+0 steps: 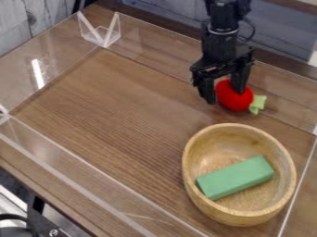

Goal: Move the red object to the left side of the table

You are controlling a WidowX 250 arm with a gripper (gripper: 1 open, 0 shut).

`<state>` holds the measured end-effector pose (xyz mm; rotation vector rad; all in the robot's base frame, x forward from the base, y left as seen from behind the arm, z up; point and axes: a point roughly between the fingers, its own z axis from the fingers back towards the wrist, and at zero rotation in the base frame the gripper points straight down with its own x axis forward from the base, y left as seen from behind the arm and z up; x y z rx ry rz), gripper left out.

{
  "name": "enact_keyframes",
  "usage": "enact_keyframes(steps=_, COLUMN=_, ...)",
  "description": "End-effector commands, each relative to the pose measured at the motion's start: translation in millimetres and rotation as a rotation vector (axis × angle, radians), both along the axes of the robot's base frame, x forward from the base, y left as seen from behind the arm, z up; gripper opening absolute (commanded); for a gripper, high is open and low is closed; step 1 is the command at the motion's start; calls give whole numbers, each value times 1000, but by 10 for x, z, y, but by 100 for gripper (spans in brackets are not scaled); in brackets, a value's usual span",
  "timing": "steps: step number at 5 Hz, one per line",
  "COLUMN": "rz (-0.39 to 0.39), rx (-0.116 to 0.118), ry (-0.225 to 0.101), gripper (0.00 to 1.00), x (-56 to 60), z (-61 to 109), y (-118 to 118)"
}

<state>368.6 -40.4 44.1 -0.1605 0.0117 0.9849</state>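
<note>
The red object [236, 96] is a small red toy fruit with a light green stem end, lying on the brown wood-grain table [111, 111] at the right, just beyond the bowl. My gripper [224, 90] points straight down over it, open, with its black fingers [203, 85] standing on either side of the fruit's upper left part. Whether the fingers touch the fruit cannot be told. The fruit rests on the table.
A round light wooden bowl [209, 144] stands at the front right with a green rectangular block [234, 177] inside. Low clear acrylic walls [50, 65] border the table, with a clear bracket [99, 31] at the back left.
</note>
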Motion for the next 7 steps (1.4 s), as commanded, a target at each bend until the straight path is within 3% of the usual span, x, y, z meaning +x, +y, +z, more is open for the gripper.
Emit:
enact_keyframes(steps=1, rz=-52, rx=-2, ry=-37, gripper=100, x=68, z=123, y=-24)
enact_keyframes(steps=3, rz=-105, rx=-1, ry=-23, gripper=100, x=62, z=-166, y=46)
enact_keyframes(steps=5, rz=-12, rx=8, ry=-13, gripper=100, x=21, z=-380, y=127)
enact_keyframes(steps=7, rz=5, rx=22, ry=-9, gripper=100, x=-14, z=-451, y=95)
